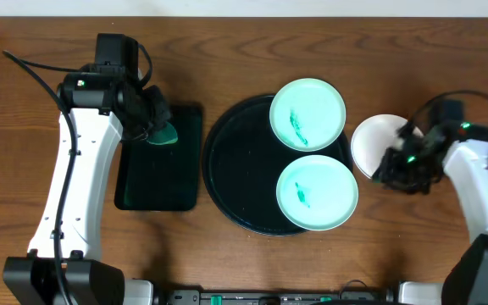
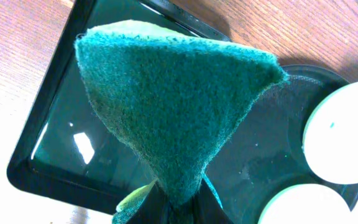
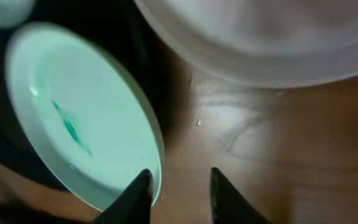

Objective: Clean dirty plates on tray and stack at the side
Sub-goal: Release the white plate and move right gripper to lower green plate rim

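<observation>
While your left gripper (image 1: 154,125) is clamped on the sponge (image 2: 179,106) above the green tray (image 1: 155,188), your right gripper (image 3: 179,182) hangs empty, jaws apart, over the table (image 3: 260,143) between the white plate (image 1: 369,140) and the near mint plate (image 1: 316,193). That plate and the far mint plate (image 1: 307,114) lie smeared on the right of the black tray (image 1: 227,169). They look light, stiff and slick, so pinch a rim; the flat face offers no hold.

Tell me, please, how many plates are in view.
3. Two smeared mint-green plates lie on the black tray, one farther back, one nearer; a white plate sits on the table right of the tray. None seems hidden.
</observation>
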Available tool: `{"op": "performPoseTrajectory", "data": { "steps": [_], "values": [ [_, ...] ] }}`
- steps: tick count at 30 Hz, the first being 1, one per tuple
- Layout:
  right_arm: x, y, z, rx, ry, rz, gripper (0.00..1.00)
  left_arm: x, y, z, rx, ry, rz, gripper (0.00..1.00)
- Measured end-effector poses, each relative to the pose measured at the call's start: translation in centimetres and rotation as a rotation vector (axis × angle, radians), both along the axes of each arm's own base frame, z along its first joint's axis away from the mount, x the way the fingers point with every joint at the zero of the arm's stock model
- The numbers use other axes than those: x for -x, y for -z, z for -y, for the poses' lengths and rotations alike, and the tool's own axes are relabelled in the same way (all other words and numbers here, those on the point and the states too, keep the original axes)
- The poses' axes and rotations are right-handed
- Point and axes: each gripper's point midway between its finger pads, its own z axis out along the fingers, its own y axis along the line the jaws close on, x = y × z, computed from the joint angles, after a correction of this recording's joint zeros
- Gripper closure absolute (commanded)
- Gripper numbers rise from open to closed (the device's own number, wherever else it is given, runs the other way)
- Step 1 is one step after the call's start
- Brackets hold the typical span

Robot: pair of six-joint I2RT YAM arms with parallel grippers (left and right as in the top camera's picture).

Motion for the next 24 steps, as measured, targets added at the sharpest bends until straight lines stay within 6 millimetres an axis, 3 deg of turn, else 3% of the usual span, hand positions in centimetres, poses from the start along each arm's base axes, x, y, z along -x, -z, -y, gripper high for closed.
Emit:
{"op": "performPoseTrajectory", "data": {
  "steps": [4,11,15,20,24],
  "values": [
    [1.6,2.4,-1.5,-0.013,-0.056,-0.028,0.73,0.0,0.0,0.0,0.000,0.000,0.000,0.93],
    [1.3,3.6,-3.5,-0.011,-0.140,0.022,0.74,0.0,0.0,0.0,0.000,0.000,-0.001,0.93],
    [1.0,3.9,-4.5,-0.004,-0.188,0.050,0.80,0.0,0.0,0.0,0.000,0.000,-0.002,0.93],
    [1.8,4.5,-4.8,0.026,-0.215,0.031,0.98,0.2,0.1,0.0,0.000,0.000,-0.008,0.93],
    [2.0,4.6,-4.9,0.035,-0.224,0.027,0.99,0.2,0.1,0.0,0.000,0.000,-0.008,0.93]
  ]
}}
